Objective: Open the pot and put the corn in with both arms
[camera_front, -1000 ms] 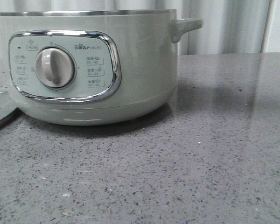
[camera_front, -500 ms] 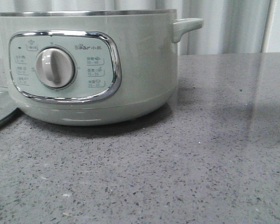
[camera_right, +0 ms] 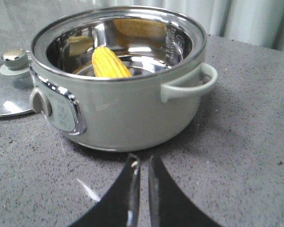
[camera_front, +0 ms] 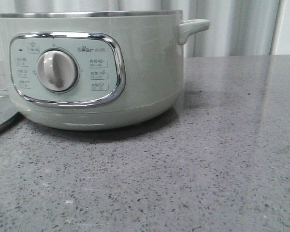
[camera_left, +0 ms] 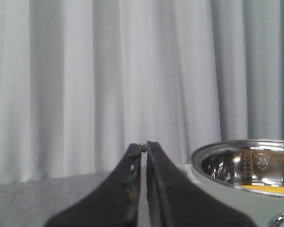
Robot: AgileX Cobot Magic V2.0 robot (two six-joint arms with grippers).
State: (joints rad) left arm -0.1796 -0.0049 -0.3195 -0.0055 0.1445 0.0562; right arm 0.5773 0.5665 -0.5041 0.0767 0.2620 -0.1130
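- Since the lid (camera_right: 7,90) is lying off on the table beside the pot (camera_right: 118,85), the corn (camera_right: 109,62) is already resting inside, toward the table's far left.
- Both grippers, left (camera_left: 143,147) and right (camera_right: 141,161), are sitting closed and empty, apparently finished.

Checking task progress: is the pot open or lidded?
Open. The pot shows its bare steel interior with the corn inside; the glass lid lies on the counter beside it.
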